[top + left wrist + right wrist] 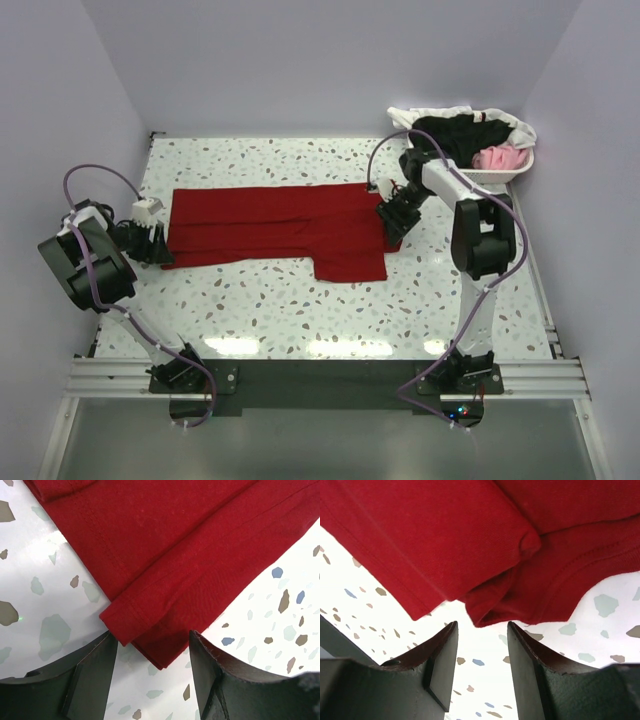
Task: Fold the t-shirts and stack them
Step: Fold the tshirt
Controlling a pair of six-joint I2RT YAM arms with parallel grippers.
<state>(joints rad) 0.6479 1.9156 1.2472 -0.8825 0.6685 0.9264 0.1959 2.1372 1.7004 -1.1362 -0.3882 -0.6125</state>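
We see the dark red t-shirt [275, 232] lying flat on the speckled table [300, 310], our left gripper [158, 244] and right gripper [389, 224] at its opposite ends, jaws parted, grasping nothing.

A white table top [300, 310] flecked with grey, brown and blue chips fills a booth of plain pale lilac walls [330, 60] at the back and both sides, evenly lit, with bright glare patches [330, 347] near its front edge, where an aluminium rail [330, 372] runs across.
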